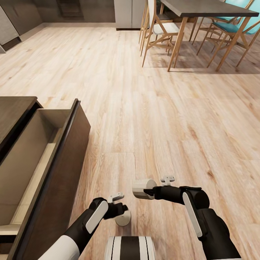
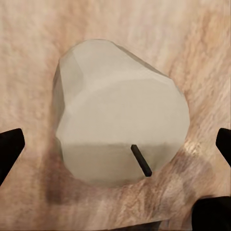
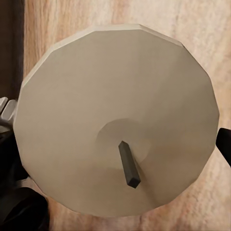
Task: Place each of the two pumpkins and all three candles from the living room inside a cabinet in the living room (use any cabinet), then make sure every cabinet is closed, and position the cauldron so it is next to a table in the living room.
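**Two candles at the grippers, drawer standing open**

Head view first: I'm looking down over both arms at pale wood floor (image 1: 151, 108); on my left the cabinet (image 1: 14, 112) has a drawer (image 1: 39, 159) pulled out, its beige inside bare where I can see it; far ahead sit a dining table (image 1: 213, 9) and chairs (image 1: 160, 29). My right gripper (image 1: 146, 192) has a white candle (image 1: 141, 187) at its tip, lying sideways and raised off the floor; my left gripper (image 1: 122, 211) sits low over a second candle (image 1: 124, 218), which looks to be on the floor just beside the robot's base (image 1: 130, 247).

Left wrist view: that candle (image 2: 120, 130) is tilted, wick (image 2: 141, 160) toward the camera, floorboards behind it; the dark fingertips (image 2: 9, 144) stand wide at either edge, clear of the wax; jaws open, gripping nothing.

Right wrist view: the other candle's round face (image 3: 115, 120) is close up, wick (image 3: 128, 163) pointing at me; a fingertip (image 3: 225, 144) sits at its rim; jaws closed on this candle.
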